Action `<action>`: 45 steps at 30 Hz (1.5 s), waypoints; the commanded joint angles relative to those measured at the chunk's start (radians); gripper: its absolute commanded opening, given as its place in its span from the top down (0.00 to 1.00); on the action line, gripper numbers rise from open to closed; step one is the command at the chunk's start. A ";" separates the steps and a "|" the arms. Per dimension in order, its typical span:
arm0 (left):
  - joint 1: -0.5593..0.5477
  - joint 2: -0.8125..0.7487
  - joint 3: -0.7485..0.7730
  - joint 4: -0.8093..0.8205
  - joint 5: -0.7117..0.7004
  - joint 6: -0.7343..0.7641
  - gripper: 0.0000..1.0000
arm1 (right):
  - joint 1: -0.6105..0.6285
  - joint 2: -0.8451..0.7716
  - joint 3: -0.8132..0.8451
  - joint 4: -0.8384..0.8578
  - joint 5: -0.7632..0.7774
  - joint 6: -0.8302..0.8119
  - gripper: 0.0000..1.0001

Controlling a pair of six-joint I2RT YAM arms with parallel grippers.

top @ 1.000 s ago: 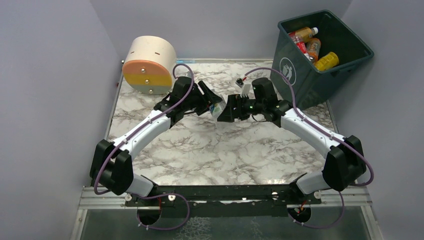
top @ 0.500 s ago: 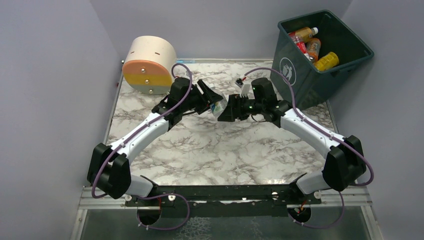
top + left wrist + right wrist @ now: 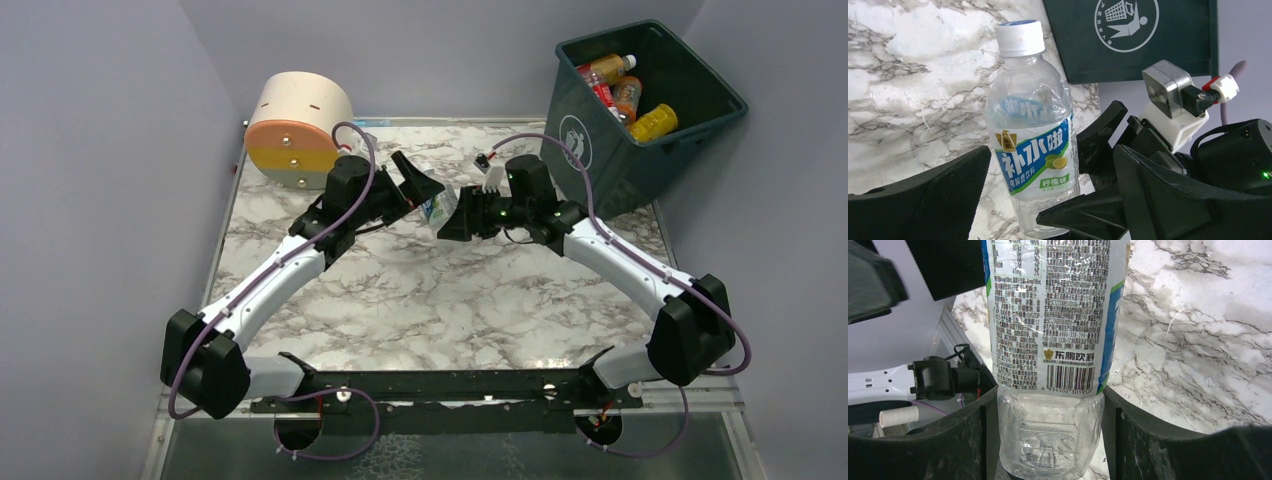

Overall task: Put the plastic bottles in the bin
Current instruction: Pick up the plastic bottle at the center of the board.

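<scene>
between cream cylinder [image 3: 298, 128] and bin [image 3: 600, 150], right gripper [image 3: 448, 215] clamps the clear bottle [image 3: 1033, 125] — left gripper [image 3: 418, 180] open around it.

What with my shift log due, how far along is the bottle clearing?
Done: the teal bin holds several, including an orange bottle and a yellow bottle. In hand: the right gripper is shut on the base of the clear bottle; the left gripper is open beside it. Left: dropping that bottle into the bin. Whether more remain, I cannot tell.

bottle [image 3: 437, 208] left of the bin [image 3: 622, 172], perhaps four bottles [image 3: 652, 122] inside it.
</scene>
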 commanded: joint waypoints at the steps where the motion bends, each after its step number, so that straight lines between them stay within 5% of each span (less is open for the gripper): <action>1: -0.005 -0.065 -0.010 0.024 -0.049 0.087 0.01 | 0.004 -0.032 0.019 0.014 0.056 0.000 0.37; 17: -0.005 -0.263 -0.134 0.112 -0.061 0.260 0.01 | -0.049 -0.004 0.222 -0.119 0.158 -0.068 0.37; 45: -0.005 -0.303 -0.190 0.132 -0.052 0.319 0.01 | -0.755 0.156 0.741 -0.163 -0.079 0.063 0.36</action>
